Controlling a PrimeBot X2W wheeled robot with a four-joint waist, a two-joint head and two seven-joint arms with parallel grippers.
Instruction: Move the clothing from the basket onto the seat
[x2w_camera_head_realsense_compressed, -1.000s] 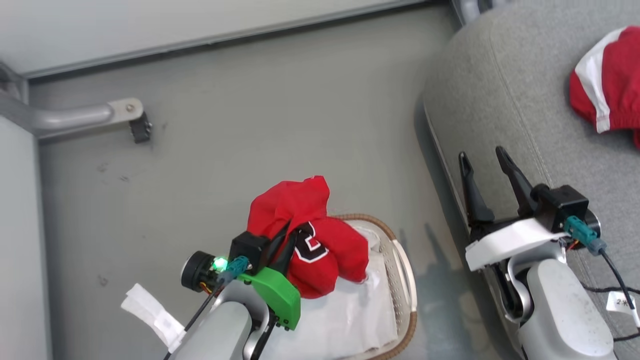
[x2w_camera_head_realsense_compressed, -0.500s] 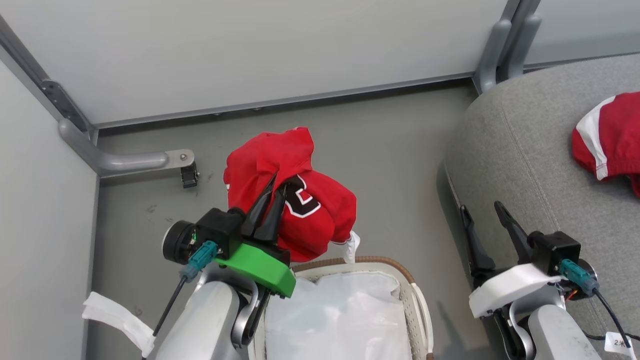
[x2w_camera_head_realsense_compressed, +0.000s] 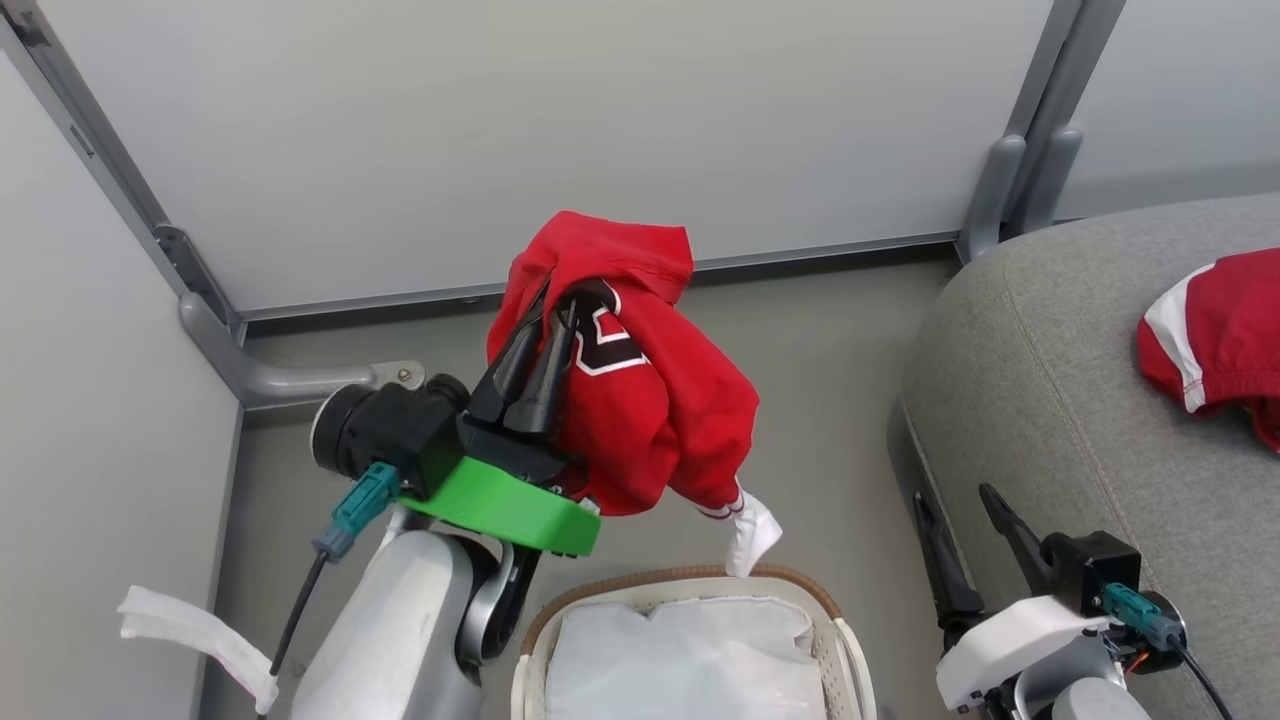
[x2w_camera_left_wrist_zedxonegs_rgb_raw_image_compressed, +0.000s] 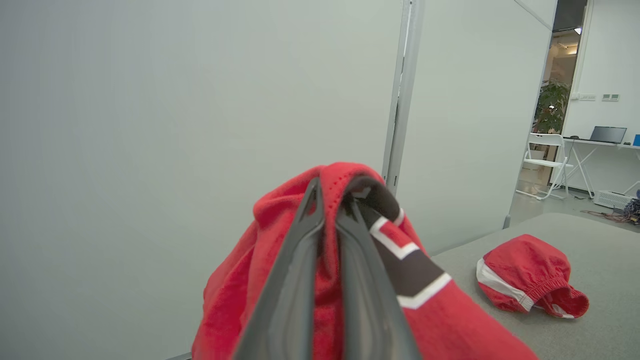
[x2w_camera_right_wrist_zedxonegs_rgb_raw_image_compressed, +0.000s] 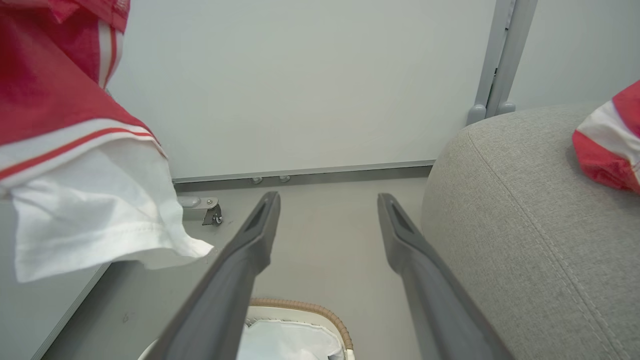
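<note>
While left jaws are clamping the jersey (x2w_camera_head_realsense_compressed: 680, 420), its dangling hem is risking snagging the basket (x2w_camera_head_realsense_compressed: 620, 586); right jaws are gaping empty.

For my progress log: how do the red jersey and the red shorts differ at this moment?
The jersey hangs in the air, pinched in the left gripper, lifted clear of the basket; the shorts lie bunched on the seat, with nothing holding them. The jersey shows a black-and-white number; the shorts show a broad white stripe. Both are red with white trim.

shorts (x2w_camera_head_realsense_compressed: 1215, 340) cropped right, basket (x2w_camera_head_realsense_compressed: 620, 590) cropped below
</note>
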